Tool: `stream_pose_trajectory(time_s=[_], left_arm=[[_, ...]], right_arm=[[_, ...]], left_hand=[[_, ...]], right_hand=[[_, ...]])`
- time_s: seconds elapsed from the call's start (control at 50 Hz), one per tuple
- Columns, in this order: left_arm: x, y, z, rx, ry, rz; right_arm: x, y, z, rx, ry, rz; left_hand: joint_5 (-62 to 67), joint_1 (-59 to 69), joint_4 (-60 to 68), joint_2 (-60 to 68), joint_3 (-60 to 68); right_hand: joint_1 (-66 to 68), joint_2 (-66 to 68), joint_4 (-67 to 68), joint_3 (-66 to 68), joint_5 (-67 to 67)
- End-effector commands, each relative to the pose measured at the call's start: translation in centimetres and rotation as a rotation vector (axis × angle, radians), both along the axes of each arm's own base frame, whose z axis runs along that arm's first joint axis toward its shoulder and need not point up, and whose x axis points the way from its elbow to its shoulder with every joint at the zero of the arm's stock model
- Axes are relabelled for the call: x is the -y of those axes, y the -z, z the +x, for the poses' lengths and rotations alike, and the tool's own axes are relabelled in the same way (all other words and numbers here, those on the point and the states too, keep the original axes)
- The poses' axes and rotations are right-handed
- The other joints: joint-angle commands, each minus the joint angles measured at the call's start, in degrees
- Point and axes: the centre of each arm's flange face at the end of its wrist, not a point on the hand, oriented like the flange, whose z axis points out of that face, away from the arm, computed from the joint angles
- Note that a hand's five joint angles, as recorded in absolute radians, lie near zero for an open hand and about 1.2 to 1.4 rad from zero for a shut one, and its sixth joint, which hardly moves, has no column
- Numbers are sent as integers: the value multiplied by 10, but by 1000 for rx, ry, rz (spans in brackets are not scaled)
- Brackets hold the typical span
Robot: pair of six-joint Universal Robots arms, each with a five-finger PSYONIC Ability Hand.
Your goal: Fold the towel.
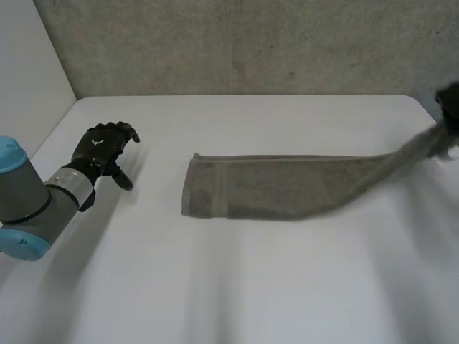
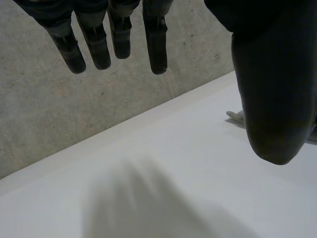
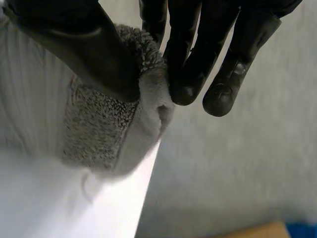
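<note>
Pinching one end of the grey terry towel [image 3: 99, 129] between thumb and fingers, my right hand [image 3: 79, 49] holds that end lifted near the right edge of the white table [image 1: 215, 287], while the rest of the towel lies in a long flat band across the middle. My left hand [image 1: 104, 147] hovers over the table's left side, well apart from the towel, fingers straight and holding nothing.

Towel [image 1: 280, 188] on counter [image 1: 237, 287], centre-right; right end raised, pinched in right hand [image 1: 450, 107] at right edge. Left hand [image 1: 104, 147] far left, well apart.
</note>
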Motion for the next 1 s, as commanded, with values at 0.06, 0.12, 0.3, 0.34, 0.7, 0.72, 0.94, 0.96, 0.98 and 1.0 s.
stream_pose_trajectory(time_s=[0.06, 0.12, 0.3, 0.34, 0.7, 0.72, 0.94, 0.96, 0.98, 1.0], left_arm=[[-2, 1, -1, 1, 3, 5], [-3, 2, -1, 3, 3, 7], [-3, 3, -1, 2, 3, 11], [-3, 3, -1, 2, 3, 12], [-6, 6, -6, 4, 19, 18], [-7, 6, -7, 4, 22, 19], [-12, 8, -14, 5, 40, 24], [-12, 7, -15, 5, 43, 22], [-13, 8, -15, 6, 43, 28], [-14, 8, -15, 6, 43, 28]], right_arm=[[-84, -28, 187, 38, -413, -92], [-128, -11, 240, 37, -557, -66], [-200, 71, 304, -66, -767, 72], [-200, 84, 304, -120, -761, 76], [-141, 65, 189, 45, -419, 227], [-140, 70, 179, 78, -411, 250], [-133, 112, 129, 160, -350, 356], [-133, 112, 129, 160, -350, 356], [-131, 120, 126, 160, -340, 364], [-131, 120, 126, 160, -340, 364]], left_hand=[[-20, -34, -37, -27, -33], [-20, -34, -37, -27, -33], [-20, -34, -37, -27, -33], [-20, -34, -37, -27, -33], [-20, -34, -37, -27, -33], [-20, -34, -37, -27, -33], [-18, -33, -35, -25, -32], [-20, -34, -37, -27, -33], [-20, -34, -37, -27, -33], [-20, -34, -37, -27, -33]], right_hand=[[51, 61, 36, 43, 37], [51, 61, 36, 43, 37], [-416, -406, -431, -424, -430], [-649, -639, -664, -657, -663], [-649, -639, -664, -657, -663], [-649, -639, -664, -657, -663], [-527, -517, -542, -535, -541], [-527, -517, -542, -535, -541], [-505, -496, -520, -513, -519], [-505, -495, -520, -513, -519]])
